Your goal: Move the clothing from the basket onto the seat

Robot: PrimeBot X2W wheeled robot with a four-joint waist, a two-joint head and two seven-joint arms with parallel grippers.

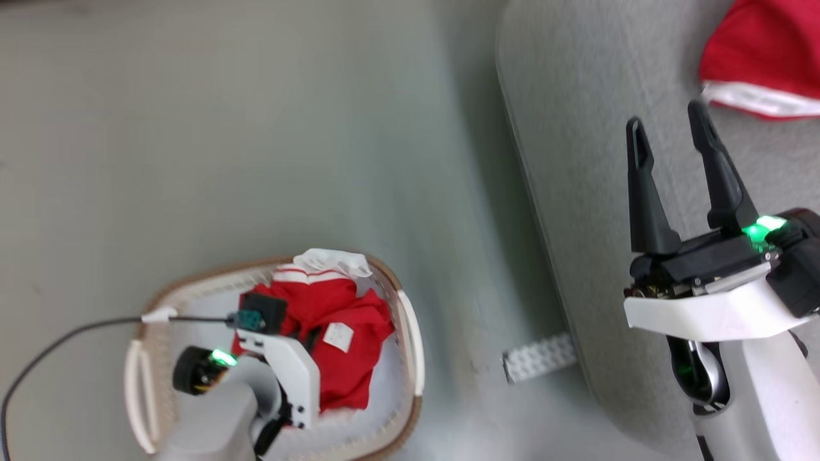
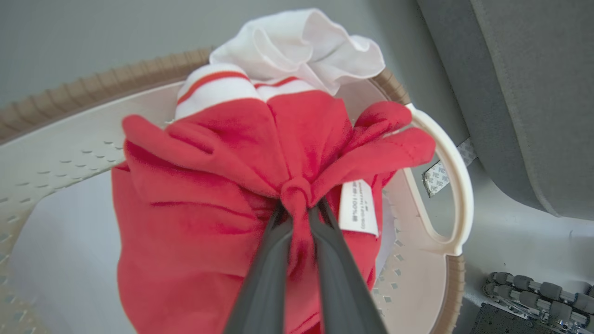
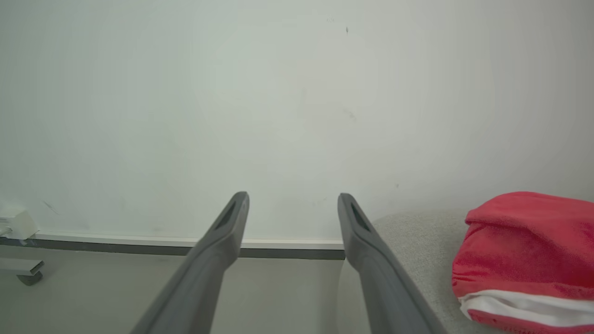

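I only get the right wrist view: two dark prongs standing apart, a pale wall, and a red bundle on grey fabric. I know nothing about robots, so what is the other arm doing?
Observer: The left gripper is down in the basket, shut on a pinched fold of a red garment.
Operator: Anything else in that basket?
Observer: No, the white cloth bunched at the rim is part of the red garment.
Operator: Where is the basket from the sofa?
Observer: On the floor to the robot's left of the seat, with a gap between them.
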